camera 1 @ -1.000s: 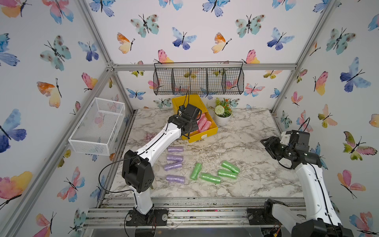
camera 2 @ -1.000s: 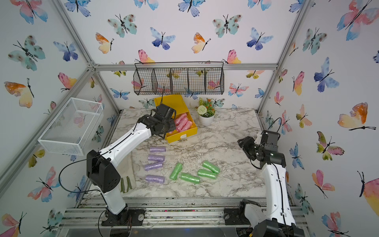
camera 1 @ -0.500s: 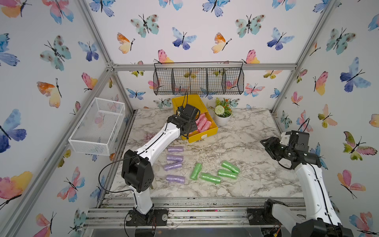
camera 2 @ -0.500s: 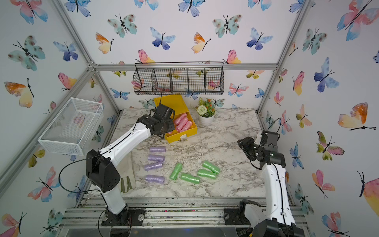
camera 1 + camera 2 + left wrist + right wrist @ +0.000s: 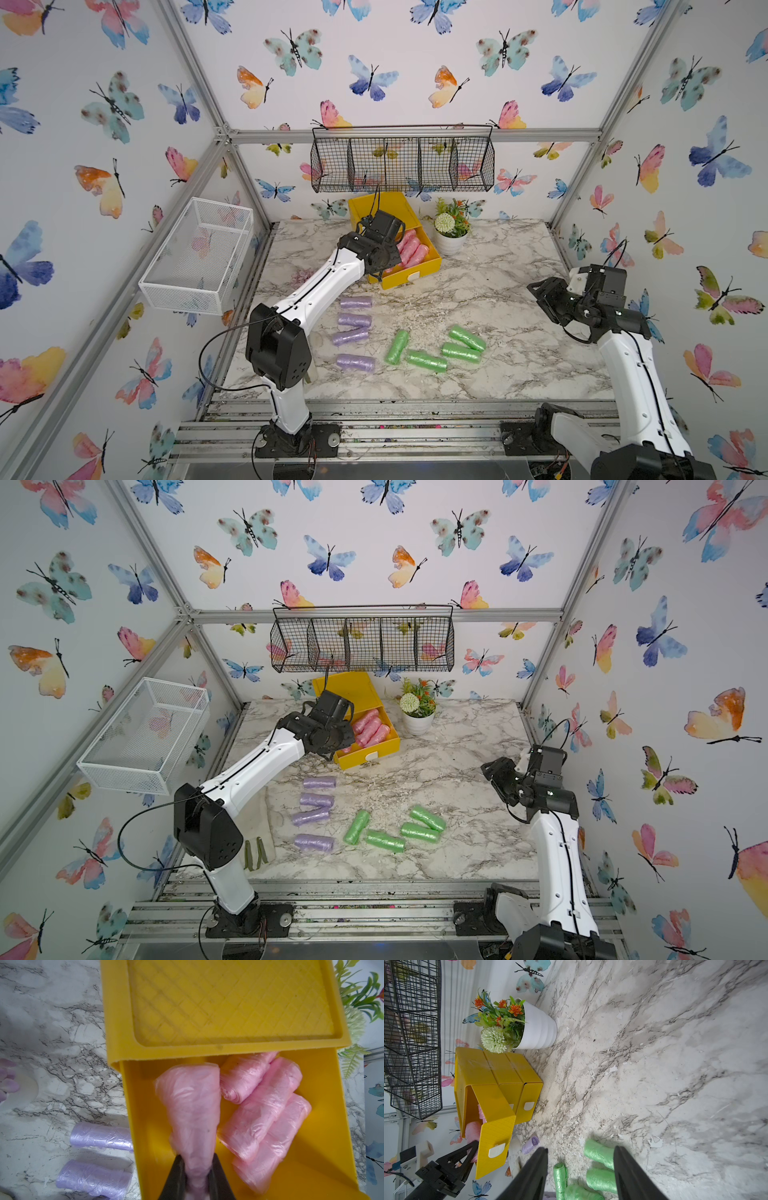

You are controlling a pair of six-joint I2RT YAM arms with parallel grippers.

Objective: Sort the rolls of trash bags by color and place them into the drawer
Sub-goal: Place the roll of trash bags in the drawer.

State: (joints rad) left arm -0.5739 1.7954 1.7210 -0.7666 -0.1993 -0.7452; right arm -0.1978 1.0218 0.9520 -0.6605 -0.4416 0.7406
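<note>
Left pincer (image 5: 196, 1159) clamps a pink roll (image 5: 191, 1105) in the drawer (image 5: 322, 1126), seemingly the fourth; purple rolls (image 5: 355, 320) and green rolls (image 5: 426, 360) untouched; right pincer (image 5: 580, 1149) gapes empty.

Drawer (image 5: 324, 1147): pink rolls (image 5: 259, 1115) crowd the flower pot (image 5: 449, 245) side, bare strip along opposite wall | overhead: wire basket (image 5: 402, 164) hangs on the wall above it | front: purple rolls (image 5: 354, 320), green rolls (image 5: 460, 352) scattered | right of table (image 5: 519, 299): bare marble, open.

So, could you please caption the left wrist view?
Left end effector grips a pink roll at the open yellow drawer.
</note>
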